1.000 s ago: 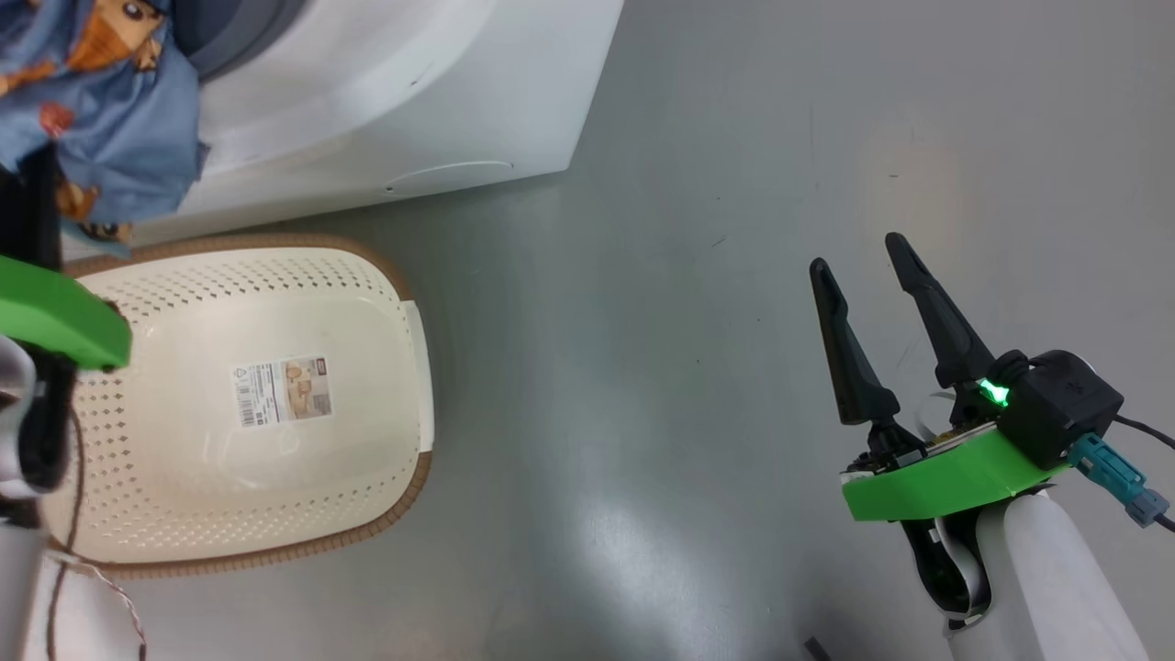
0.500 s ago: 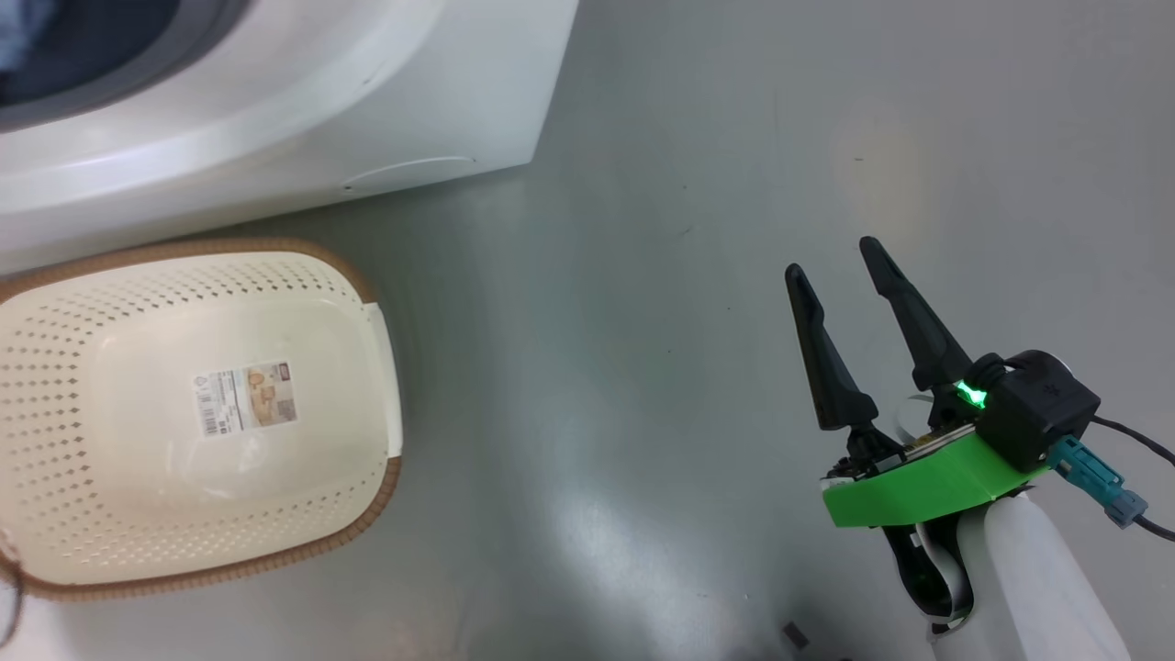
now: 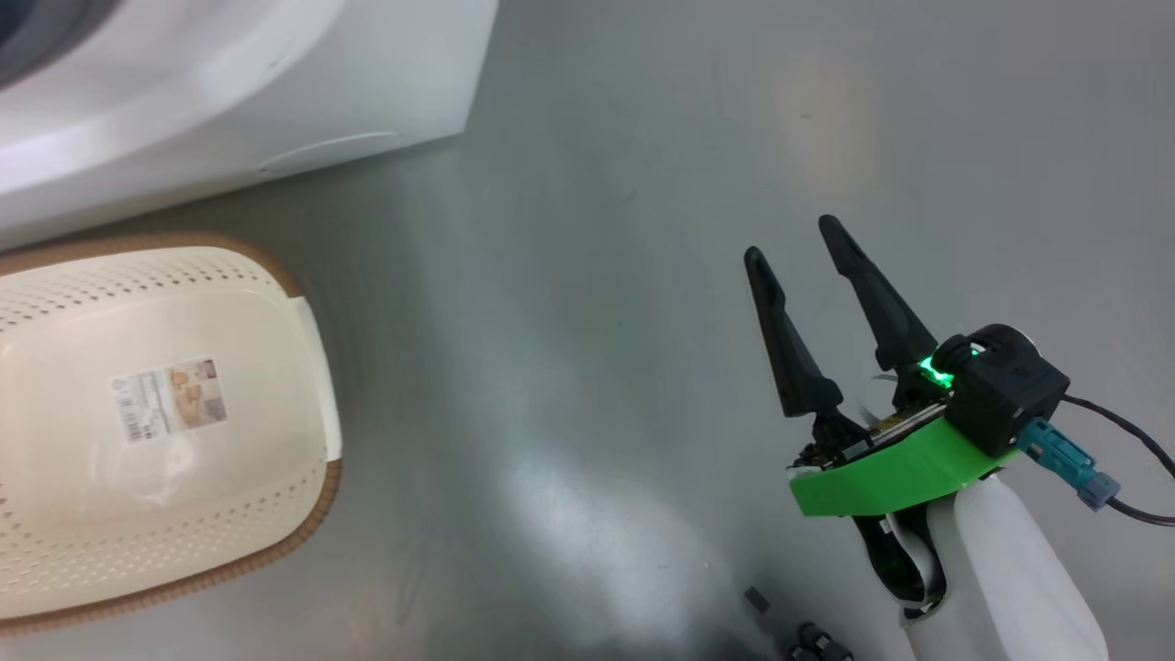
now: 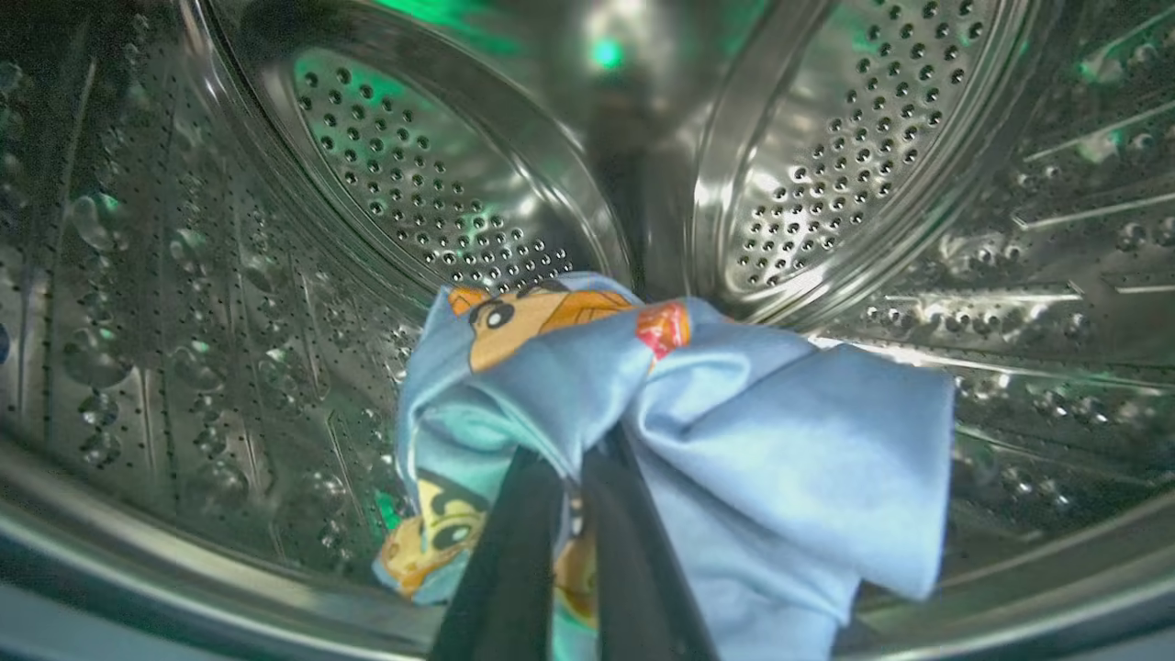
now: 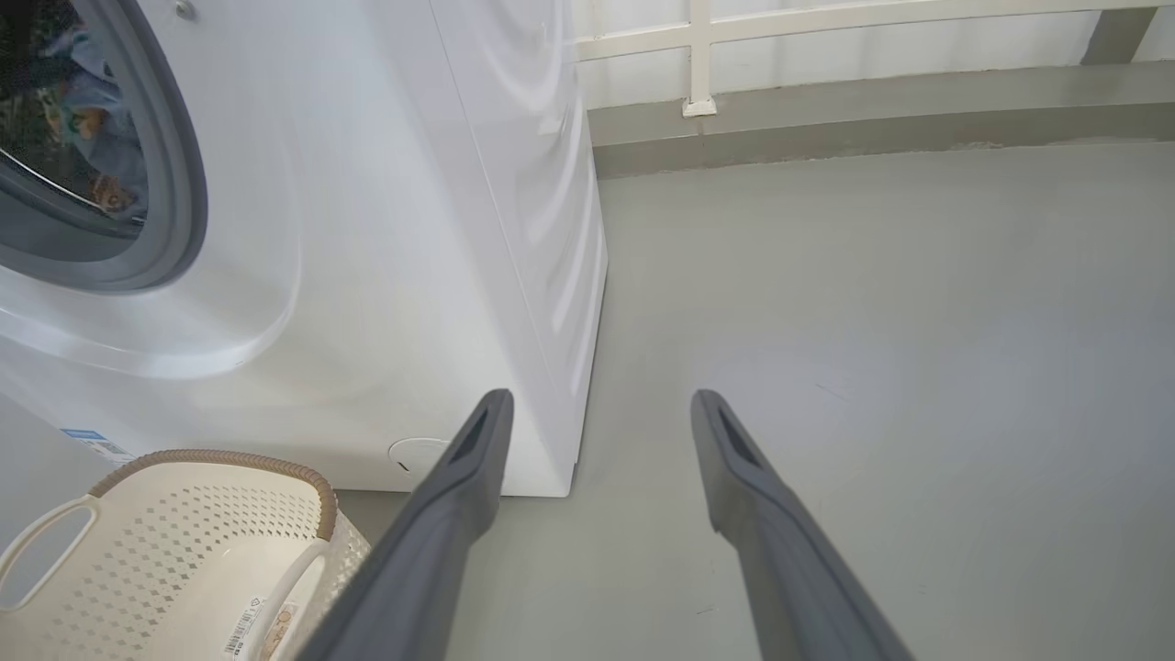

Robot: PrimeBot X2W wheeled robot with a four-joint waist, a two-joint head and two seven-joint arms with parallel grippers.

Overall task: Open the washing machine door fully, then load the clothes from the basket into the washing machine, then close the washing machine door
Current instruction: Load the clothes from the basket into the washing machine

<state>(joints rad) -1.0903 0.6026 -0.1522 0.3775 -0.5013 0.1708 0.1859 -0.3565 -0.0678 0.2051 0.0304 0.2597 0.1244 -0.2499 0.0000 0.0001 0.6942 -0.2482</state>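
Left pincer [image 4: 580, 452]: was clamped on light blue cartoon-printed fabric [image 4: 780, 441] inside the perforated steel drum [image 4: 413, 184], so I could drop it deep.
Right pincer [image 3: 789, 237]: stood wide, empty, out of the way.

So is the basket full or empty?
Empty: the basket shows a bare cream bottom and its label sticker, nothing lying inside.

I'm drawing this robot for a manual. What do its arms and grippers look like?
The right gripper has two long, tapering black fingers on a bright green bracket, beside a black boxy module with a glowing green light. A teal connector with a black cable plugs into it. The forearm is smooth and white. The left gripper shows the same dark fingers.
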